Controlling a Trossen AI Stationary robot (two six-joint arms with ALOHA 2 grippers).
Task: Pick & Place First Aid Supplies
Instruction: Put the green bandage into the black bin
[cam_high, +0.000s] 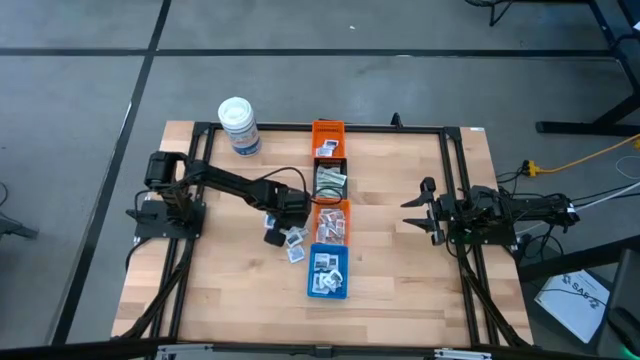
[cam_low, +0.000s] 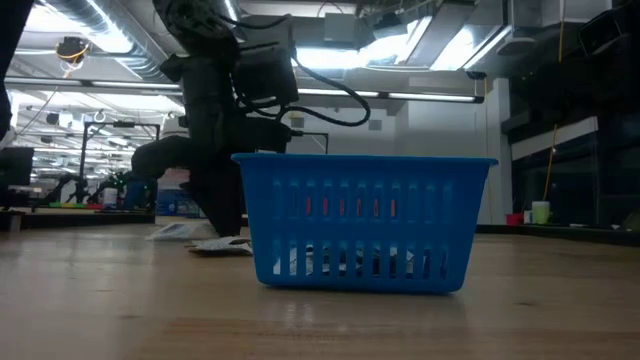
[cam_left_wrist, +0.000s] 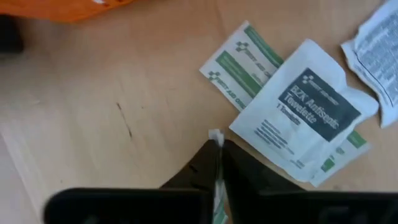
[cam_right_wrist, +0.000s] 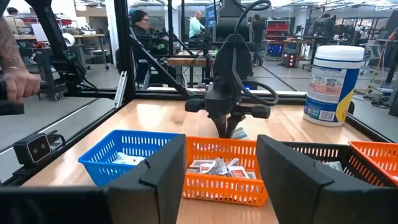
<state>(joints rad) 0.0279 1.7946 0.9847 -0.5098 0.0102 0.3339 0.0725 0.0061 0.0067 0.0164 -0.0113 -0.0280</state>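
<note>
Left wrist view shows the left tool (cam_left_wrist: 217, 155) pinched shut on a thin packet (cam_left_wrist: 216, 138) held on edge, its white tip poking out between the two dark fingers and its long axis running along them. Just beyond it, loose first aid supplies lie flat on the table (cam_left_wrist: 93, 112): a white antiseptic towelette packet (cam_left_wrist: 298, 109) with a dark label lies across a green-printed strip (cam_left_wrist: 239, 62), both with their long axes skewed to the table's grain, and a third printed packet (cam_left_wrist: 379, 53) sits beside them.

From above, this tool is low over the table near its middle, just beside the line of bins, with loose packets (cam_high: 294, 240) by the blue bin (cam_high: 328, 272). More packets fill the orange bin (cam_high: 333, 222) and the blue one.

Near the table's right edge, the right tool (cam_high: 418, 211) hovers, its fingers half open and holding nothing.
</note>
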